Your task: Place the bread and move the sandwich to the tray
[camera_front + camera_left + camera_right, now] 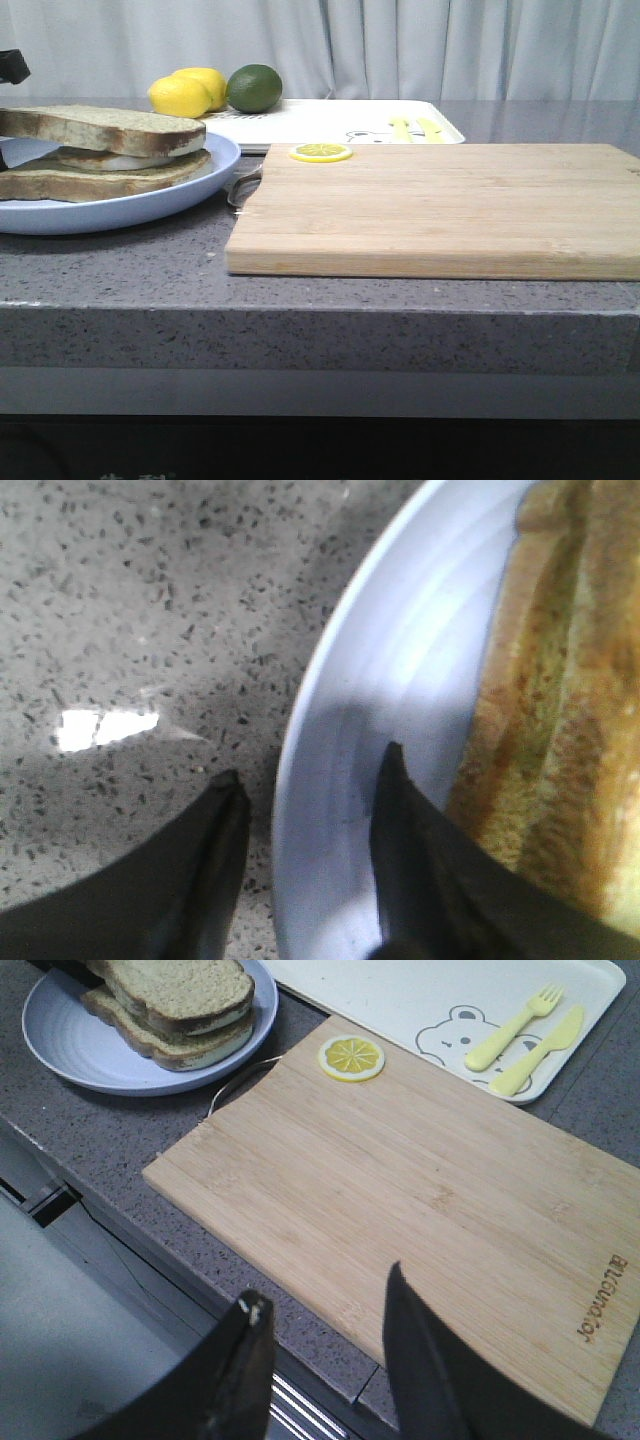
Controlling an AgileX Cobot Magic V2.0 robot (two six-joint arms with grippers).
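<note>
On the grey speckled counter (150, 265), at the robot's left, sits a round pale-blue plate (215, 165) carrying the sandwich (100, 152): the bread (95, 128) lies as the top slice, with a pale layer that may be the egg just showing between it and the lower slice. Right wrist view shows the same stack (178, 1005) resting toward one side of the plate (70, 1045).

Beside the plate, almost touching its rim, lies a light wooden board (440, 210), with a lemon slice (321, 152) on its far left corner. Behind the board is the white tray (300, 118), printed with a bear and bearing a yellow fork (512, 1028) and knife (540, 1050). Two lemons (190, 92) and a lime (254, 87) sit at the tray's far left end.

The left gripper (305, 780) is spread apart and grasps nothing; one finger (205, 860) hangs over the counter, the other over the plate's rim (330, 660), with the sandwich's crust (540, 710) just beside it. Whether that finger touches the plate is hard to tell.

The right gripper (325, 1315) is also released and empty, poised above the board's near edge (330, 1220), well apart from the plate.
</note>
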